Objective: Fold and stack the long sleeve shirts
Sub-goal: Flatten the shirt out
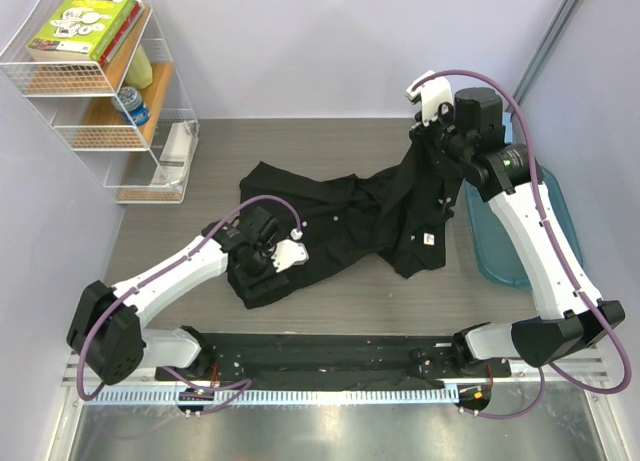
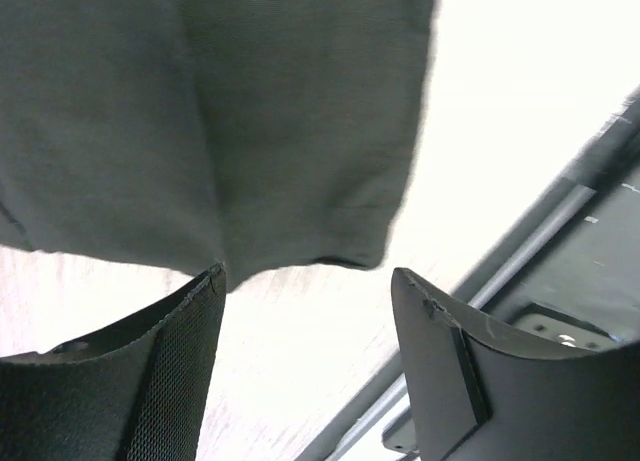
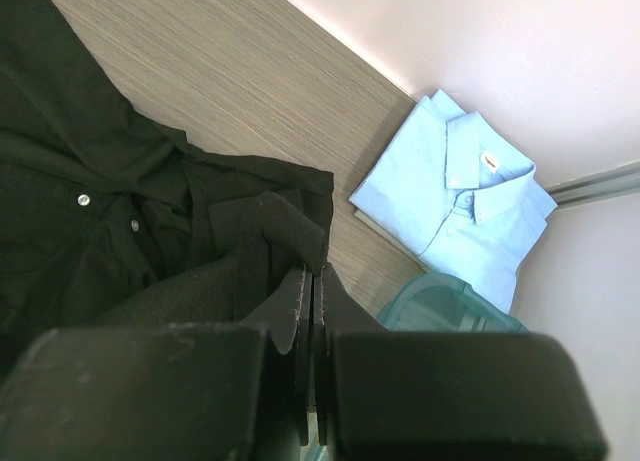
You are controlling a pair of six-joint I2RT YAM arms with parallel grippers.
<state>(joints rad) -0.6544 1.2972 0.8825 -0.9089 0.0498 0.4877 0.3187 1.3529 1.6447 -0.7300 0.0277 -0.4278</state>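
The black long sleeve shirt (image 1: 340, 216) lies crumpled across the middle of the table, pale buttons showing (image 3: 82, 197). My right gripper (image 3: 312, 273) is shut on a fold of its cloth and holds that part raised at the far right (image 1: 425, 141). My left gripper (image 1: 258, 264) hovers low over the shirt's near-left corner. It is open (image 2: 305, 281), with only bare table between its fingers (image 2: 180, 341); the black hem (image 2: 300, 256) lies just past the tips. The light blue long sleeve shirt (image 3: 455, 196) lies folded by the back wall, beyond the tub.
A teal plastic tub (image 1: 505, 251) sits at the table's right edge under my right arm, its rim (image 3: 440, 301) close to the right fingers. A wire shelf (image 1: 110, 91) with books and a can stands at the far left corner. The dark base rail (image 1: 320, 356) runs along the near edge.
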